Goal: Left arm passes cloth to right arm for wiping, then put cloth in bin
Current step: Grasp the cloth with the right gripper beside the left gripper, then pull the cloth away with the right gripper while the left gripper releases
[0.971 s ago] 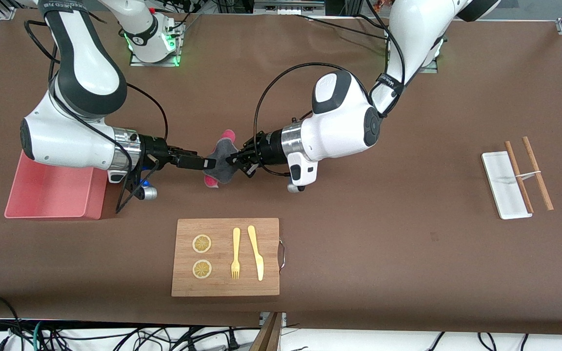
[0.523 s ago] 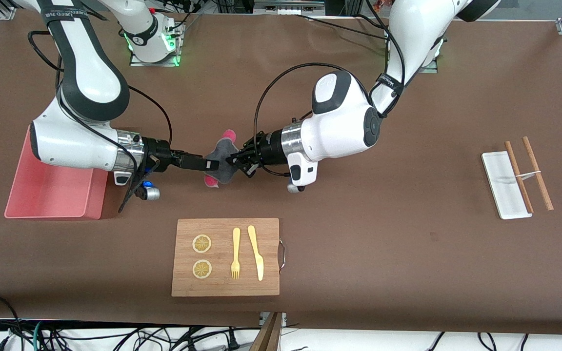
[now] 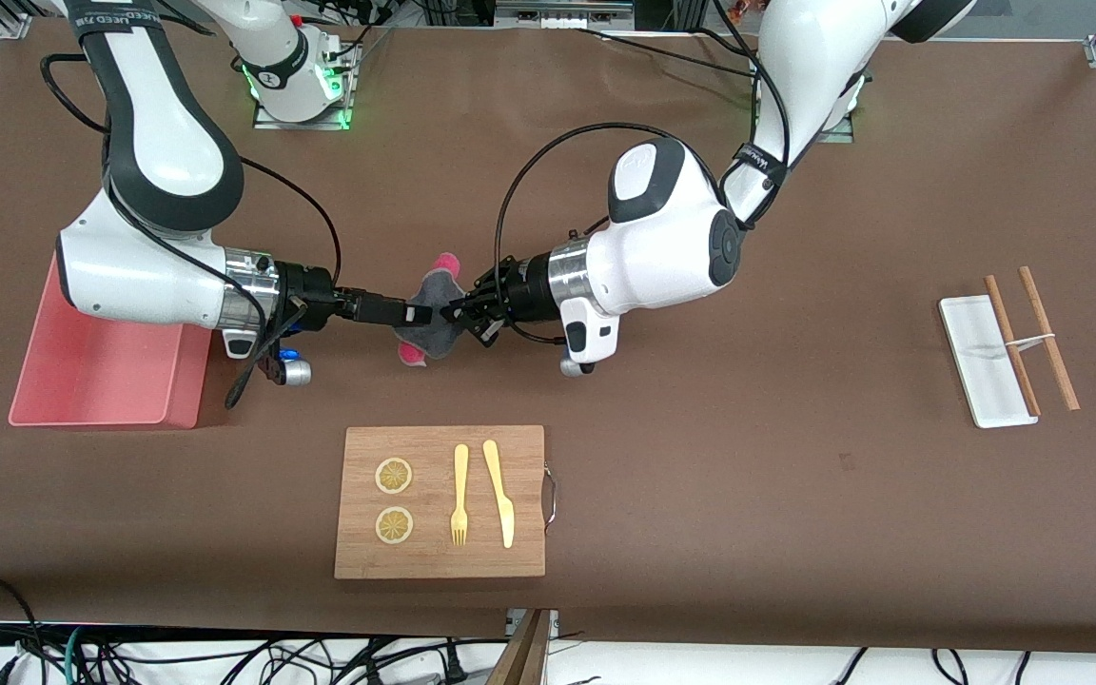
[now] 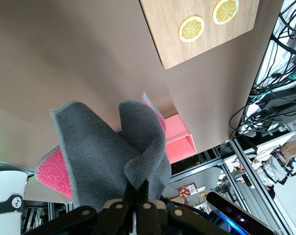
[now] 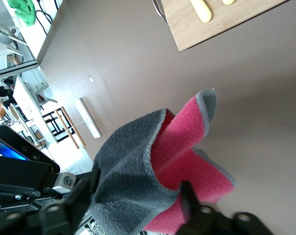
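Front view: my left gripper is pinching the grey-and-pink soft cloth midair, my right gripper is closing around it; wiping, pink plastic bin pending.

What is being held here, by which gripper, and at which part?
The cloth hangs in the air between both grippers. The left gripper is shut on a bunched fold of it. The right gripper straddles its other edge, closing.
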`<state>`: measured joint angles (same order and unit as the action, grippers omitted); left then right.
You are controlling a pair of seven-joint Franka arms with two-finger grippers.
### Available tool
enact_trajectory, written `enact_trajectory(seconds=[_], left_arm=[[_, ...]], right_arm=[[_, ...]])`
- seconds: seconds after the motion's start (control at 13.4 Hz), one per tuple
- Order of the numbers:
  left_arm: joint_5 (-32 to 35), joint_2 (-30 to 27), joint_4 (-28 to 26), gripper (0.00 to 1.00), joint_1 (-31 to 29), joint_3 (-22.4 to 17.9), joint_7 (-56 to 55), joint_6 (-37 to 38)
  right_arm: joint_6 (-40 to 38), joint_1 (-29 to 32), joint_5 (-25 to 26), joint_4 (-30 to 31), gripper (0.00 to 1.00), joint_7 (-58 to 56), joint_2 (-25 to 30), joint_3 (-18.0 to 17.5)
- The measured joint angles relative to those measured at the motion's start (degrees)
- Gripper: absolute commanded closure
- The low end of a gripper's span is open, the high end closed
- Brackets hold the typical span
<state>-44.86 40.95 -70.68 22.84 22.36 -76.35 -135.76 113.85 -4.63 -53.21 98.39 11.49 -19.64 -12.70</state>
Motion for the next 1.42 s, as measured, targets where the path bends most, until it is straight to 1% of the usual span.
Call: enact_trajectory(seconds=[0.07,0.15,0.22,0.3,0.37,0.75,0.82,0.9,0.97,1.27,1.34,1.42], left_arm=[[0.0,0.0,0.0,1.0,0.0,0.0,0.0,0.0],[0.0,0.0,0.0,1.0,0.0,0.0,0.0,0.0],[0.0,0.0,0.0,1.0,0.0,0.0,0.0,0.0],[0.0,0.01,0.0,1.0,0.01,0.0,0.0,0.0],[0.0,0.03,0.0,1.0,0.02,0.0,0.0,0.0],[0.0,0.05,0.08,1.0,0.03,0.0,0.0,0.0],[0.0,0.05,0.15,0.78,0.03,0.0,0.0,0.0],[0.0,0.05,0.22,0.13,0.03,0.0,0.0,0.0],[0.0,0.05,0.32,0.0,0.02,-0.01,-0.09,0.0],[0.0,-0.12,1.31,0.0,-0.26,-0.53,-0.55,0.01],[0.41,-0.47,1.49,0.0,-0.69,-0.79,-0.55,0.65],[1.98,-1.05,1.66,0.0,-1.59,-0.99,-0.55,2.99]], right_arm=[[-0.02,0.0,-0.05,0.08,0.47,-0.34,0.0,0.0],[-0.02,0.0,-0.08,0.24,0.56,-0.82,0.0,0.0],[-0.02,0.0,-0.1,0.57,0.76,-1.51,0.0,0.02],[-0.02,0.01,-0.11,1.0,0.93,-2.35,0.0,0.15],[-0.02,0.03,-0.13,1.32,1.0,-2.97,-0.01,0.43],[-0.6,0.12,-0.28,1.41,1.0,-3.52,0.17,1.08],[-0.61,0.12,-0.3,1.41,1.0,-3.53,0.24,1.17],[-0.61,0.13,-0.32,1.4,1.0,-3.52,0.34,1.28],[-0.61,0.13,-0.33,1.39,1.0,-3.52,0.49,1.35],[-1.01,0.13,-0.33,1.35,1.0,-3.53,0.83,1.54],[-1.12,0.13,-0.3,1.35,1.0,-3.53,0.83,1.54],[-1.29,0.13,0.02,1.36,1.0,-3.53,0.82,1.54]])
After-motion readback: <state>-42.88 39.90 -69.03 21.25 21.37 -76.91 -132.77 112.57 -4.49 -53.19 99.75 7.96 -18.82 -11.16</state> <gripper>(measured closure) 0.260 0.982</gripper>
